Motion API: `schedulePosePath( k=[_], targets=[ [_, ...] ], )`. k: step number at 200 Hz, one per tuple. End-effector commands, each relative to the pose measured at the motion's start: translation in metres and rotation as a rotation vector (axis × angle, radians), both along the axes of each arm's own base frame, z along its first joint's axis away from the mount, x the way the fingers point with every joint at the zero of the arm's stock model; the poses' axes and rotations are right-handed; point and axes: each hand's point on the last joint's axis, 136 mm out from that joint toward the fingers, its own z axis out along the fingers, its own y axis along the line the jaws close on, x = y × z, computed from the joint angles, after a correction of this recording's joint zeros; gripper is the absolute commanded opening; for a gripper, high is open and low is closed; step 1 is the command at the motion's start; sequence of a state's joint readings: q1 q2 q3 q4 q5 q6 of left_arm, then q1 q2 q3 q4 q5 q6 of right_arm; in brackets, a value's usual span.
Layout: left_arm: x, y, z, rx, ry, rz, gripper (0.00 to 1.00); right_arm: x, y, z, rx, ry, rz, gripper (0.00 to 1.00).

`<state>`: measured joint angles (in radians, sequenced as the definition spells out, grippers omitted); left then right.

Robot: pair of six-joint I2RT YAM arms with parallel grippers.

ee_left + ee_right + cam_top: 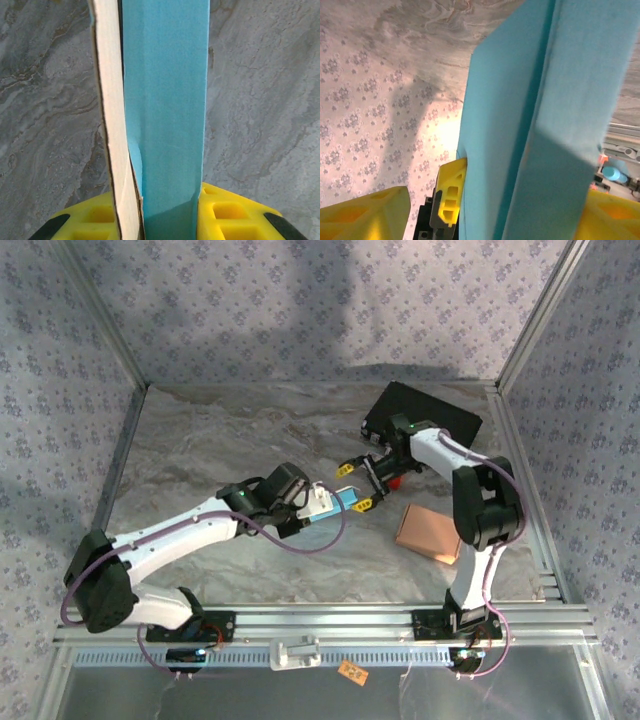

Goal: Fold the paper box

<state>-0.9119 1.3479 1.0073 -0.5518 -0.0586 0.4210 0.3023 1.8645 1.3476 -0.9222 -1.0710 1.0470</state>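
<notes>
Held above mid-bench, the blue paper box is pinched flat by the left fingers. The right fingers straddle its right end, spread. Closing off-crease could crumple a panel or twist it loose.

Right paper box end onscreen

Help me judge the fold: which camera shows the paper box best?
Left wrist: the paper box sits clamped in the left gripper, blue panel and white inner face clear. Right wrist gives close blue panels; top external shows it small and partly hidden.
</notes>
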Motion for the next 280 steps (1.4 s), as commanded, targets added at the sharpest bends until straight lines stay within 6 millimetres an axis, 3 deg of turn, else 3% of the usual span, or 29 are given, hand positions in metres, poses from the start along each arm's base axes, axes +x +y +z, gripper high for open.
schedulePosePath(
  k=[1,37,59,73,102,127,150,189,213,253,280],
  targets=[
    [-0.015,-0.002,0.006,0.001,0.082,-0.032,0.27,-0.006,-0.024,0.024,-0.071,-0.085,-0.005,0.79],
    [-0.029,0.008,0.001,0.046,0.162,-0.031,0.27,0.001,-0.067,0.044,-0.244,-0.337,0.005,0.75],
    [-0.035,0.015,0.0,0.074,0.204,-0.03,0.28,0.007,-0.098,0.057,-0.465,-0.62,0.109,0.65],
    [-0.038,0.019,-0.003,0.091,0.238,-0.028,0.28,0.011,-0.104,0.069,-0.581,-0.827,0.184,0.6],
    [-0.039,0.023,-0.011,0.129,0.262,-0.025,0.3,-0.006,-0.07,0.078,-0.589,-1.17,0.484,0.57],
    [-0.034,0.024,-0.015,0.144,0.271,-0.021,0.33,-0.029,-0.045,0.062,-0.507,-1.204,0.699,0.5],
    [-0.028,0.024,-0.015,0.136,0.274,-0.011,0.36,-0.039,-0.032,0.05,-0.477,-1.23,0.844,0.52],
    [-0.022,0.023,-0.016,0.118,0.282,-0.005,0.39,-0.036,-0.024,0.038,-0.461,-1.231,0.965,0.53],
    [-0.019,0.022,-0.015,0.107,0.277,-0.001,0.39,-0.032,-0.015,0.036,-0.436,-1.242,0.994,0.44],
    [-0.016,0.023,-0.012,0.094,0.274,0.007,0.4,-0.027,-0.009,0.031,-0.431,-1.245,1.009,0.43],
    [-0.016,0.023,-0.012,0.092,0.275,0.009,0.4,-0.03,-0.002,0.03,-0.403,-1.238,1.031,0.36]
  ],
)
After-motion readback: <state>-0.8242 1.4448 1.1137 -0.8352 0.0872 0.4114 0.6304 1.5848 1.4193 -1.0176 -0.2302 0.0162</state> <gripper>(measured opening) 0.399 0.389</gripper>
